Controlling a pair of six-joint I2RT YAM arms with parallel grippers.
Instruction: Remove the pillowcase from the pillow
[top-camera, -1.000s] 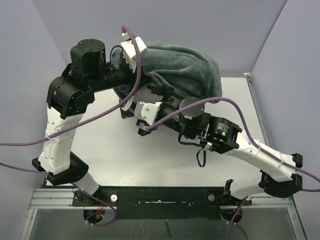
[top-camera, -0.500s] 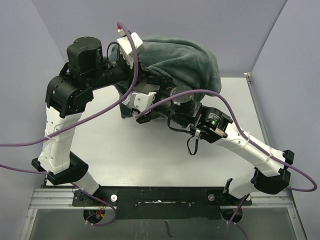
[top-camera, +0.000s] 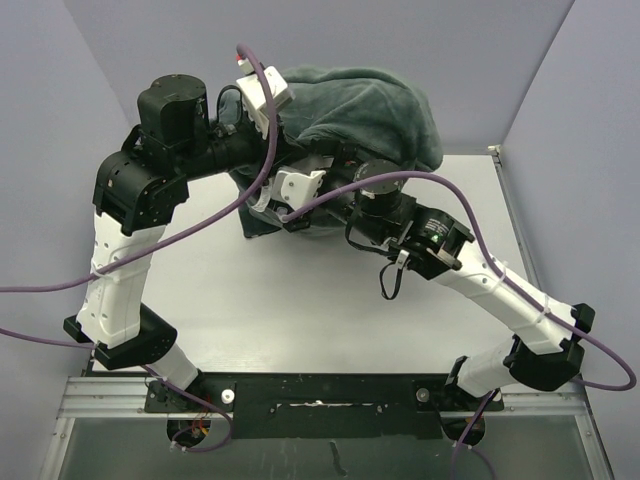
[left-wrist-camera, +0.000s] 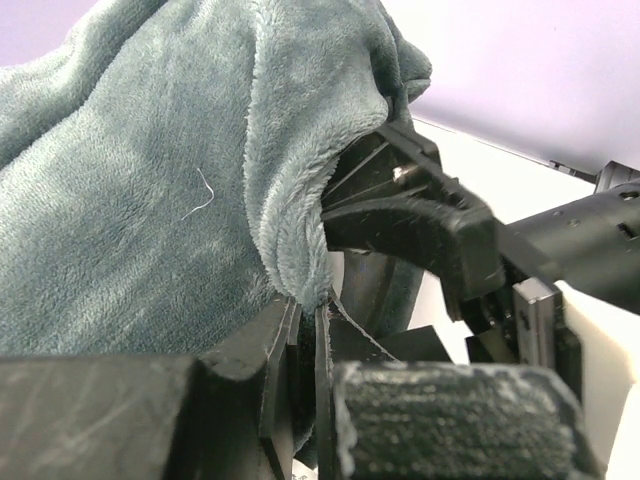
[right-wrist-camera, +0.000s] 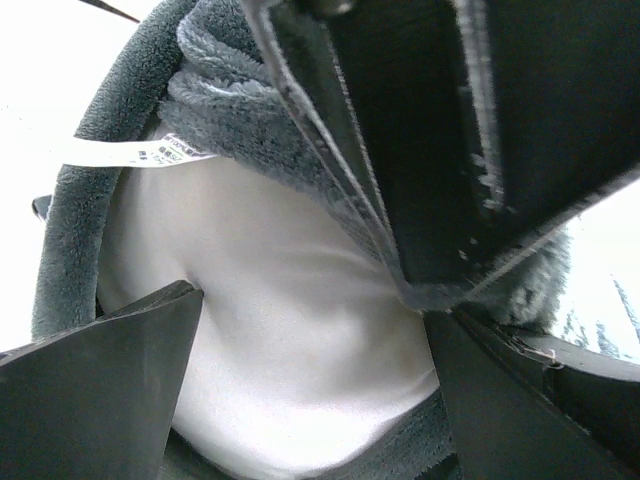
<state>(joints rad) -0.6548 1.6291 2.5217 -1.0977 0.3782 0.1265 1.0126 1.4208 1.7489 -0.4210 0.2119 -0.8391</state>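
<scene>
Left gripper (left-wrist-camera: 305, 325) is at the left end of the pillowcase (top-camera: 370, 115), jaws pressed together on the hem (left-wrist-camera: 290, 230) at its mouth, with fleece pinched between the pads. My read is that it's the anchor: hold the hem up off the pillow so the mouth gapes and the other arm has a way in. The pillowcase is a dark grey-green mound, fleece face out, with no stripes showing in any view. The table (top-camera: 300, 320) runs under it and out on its near side. At the mouth the pillow (right-wrist-camera: 270, 300) shows white, framed by the rolled hem. Most of it looks to be inside the pillowcase, so removal reads as early. A white label (right-wrist-camera: 130, 152) hangs from the hem at the mouth and lies across the pillow. Right gripper (right-wrist-camera: 310, 400) points into the mouth from the pillowcase's near-right side, spread wide and holding nothing, with the pillow face just ahead. Can't tell if the tips touch it. One of its fingers (left-wrist-camera: 430, 225) sits right beside the pinched hem, close to the left gripper. Likely plan: bite the pillow and pull it out against the held hem. Risk: a plump, smooth pillow gives little to bite on, and the bite could catch fleece too. The rest of the pillowcase bulges to the right of both grippers, presumably stuffed with pillow.
</scene>
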